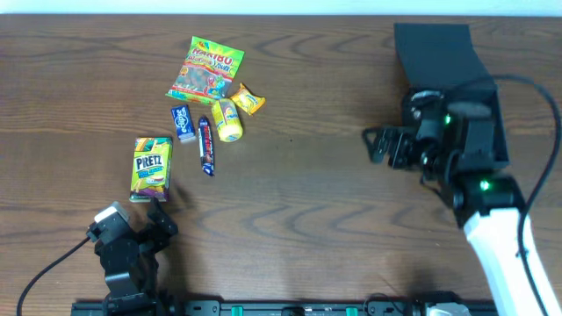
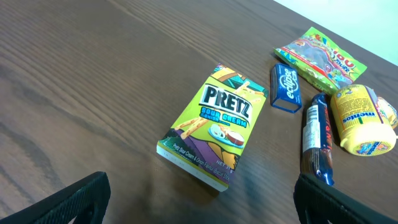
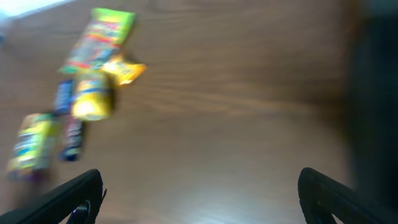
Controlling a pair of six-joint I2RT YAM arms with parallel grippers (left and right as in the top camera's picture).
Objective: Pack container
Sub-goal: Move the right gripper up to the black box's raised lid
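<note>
We are holding our right gripper (image 1: 386,146) just left of the container (image 1: 436,54), fingers spread and pinching nothing. The container is sitting at the worktop's far right corner, with our right arm covering its near part. Our left gripper (image 1: 133,226) is waiting by the near edge toward the left corner, also spread and empty, just short of the Pretz box (image 1: 151,167). A Haribo bag (image 1: 206,68) is lying beyond, nearer the far edge.
</note>
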